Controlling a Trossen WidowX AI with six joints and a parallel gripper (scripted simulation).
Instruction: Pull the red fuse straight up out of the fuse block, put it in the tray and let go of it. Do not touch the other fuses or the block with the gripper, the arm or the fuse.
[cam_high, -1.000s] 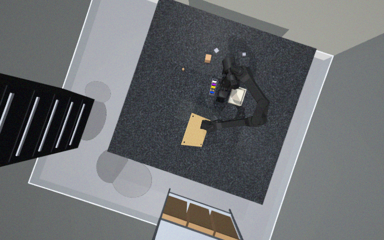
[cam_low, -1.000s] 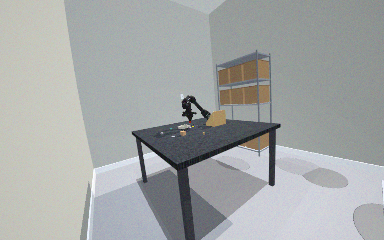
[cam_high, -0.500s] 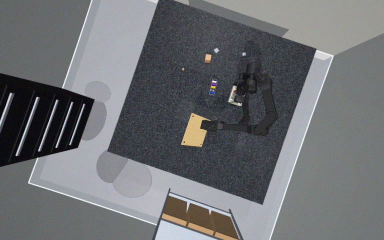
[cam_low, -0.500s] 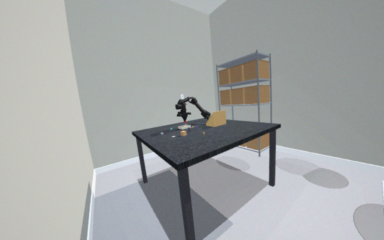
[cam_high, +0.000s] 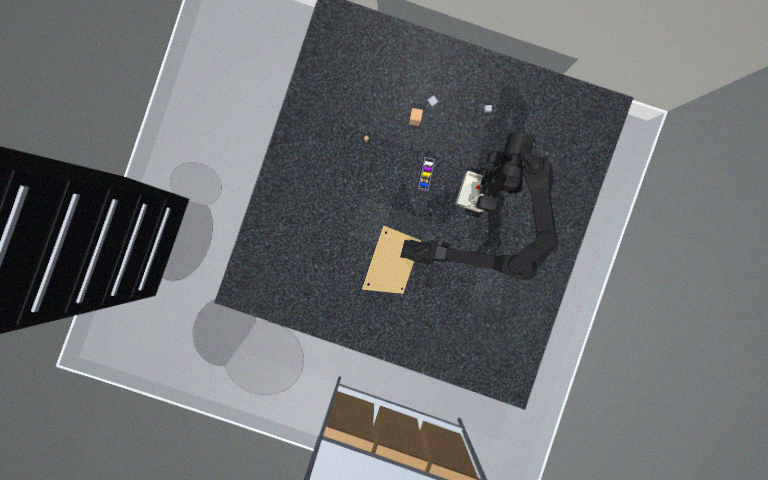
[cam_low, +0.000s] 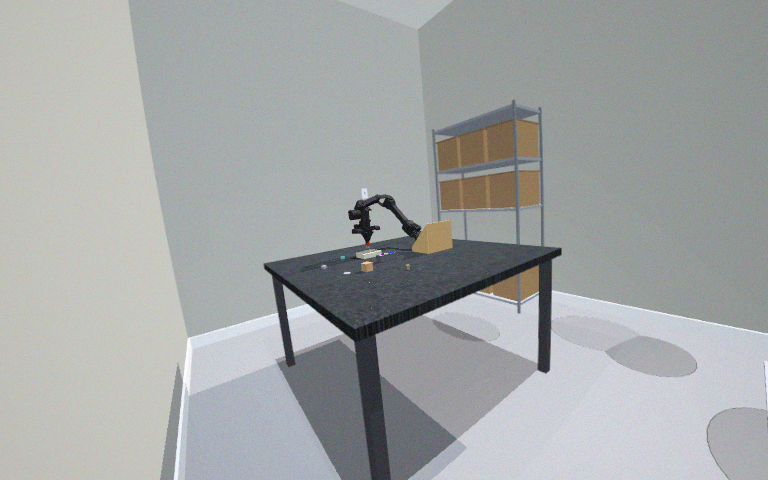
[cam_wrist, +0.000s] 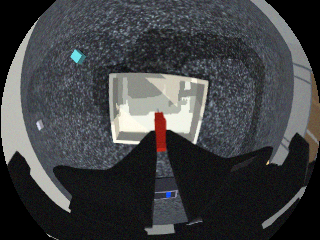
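My end effector (cam_wrist: 160, 154) pinched the red fuse (cam_wrist: 160, 132), holding it above the tray (cam_wrist: 120, 135) at wrist frame center; the fuse block (cam_high: 425, 173) sat left of the tray in the top view.

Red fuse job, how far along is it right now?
Done: the red fuse is out of the fuse block, which holds only the white, purple, yellow and blue fuses. In hand: the tool is shut on the red fuse, hanging over the tray. Left: lower it into the tray, let go, and withdraw without touching the block.
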